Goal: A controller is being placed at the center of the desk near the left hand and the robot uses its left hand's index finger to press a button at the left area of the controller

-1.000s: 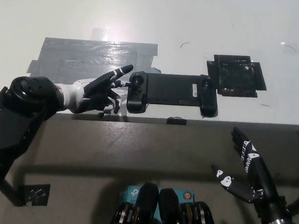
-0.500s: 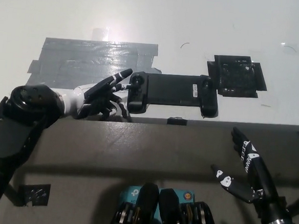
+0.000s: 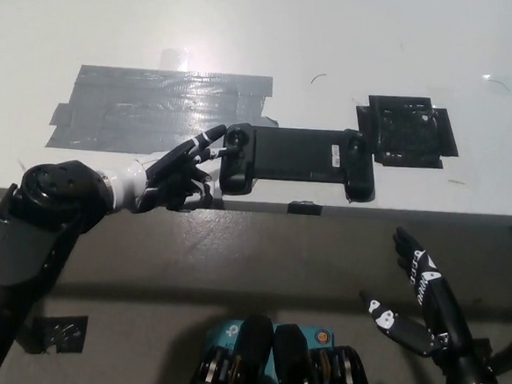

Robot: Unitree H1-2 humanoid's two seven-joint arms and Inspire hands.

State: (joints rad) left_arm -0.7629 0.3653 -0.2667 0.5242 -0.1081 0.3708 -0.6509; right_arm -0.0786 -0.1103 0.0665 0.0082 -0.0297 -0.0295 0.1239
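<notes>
Left robot hand (image 3: 174,176) mostly closed, nothing held, one finger extended beside controller (image 3: 295,159) left end on table (image 3: 337,39). Right robot hand (image 3: 420,300) rested open, off-table.

The left hand (image 3: 176,173) reaches forward and to the right with one finger extended and the others curled, while the right hand (image 3: 420,296) rests low, fingers spread.

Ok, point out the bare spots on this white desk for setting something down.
Bare: the white desk beyond the grey tape patch and black square pad, plus its right edge. Crowded: around the black controller, where the white left hand reaches.
</notes>
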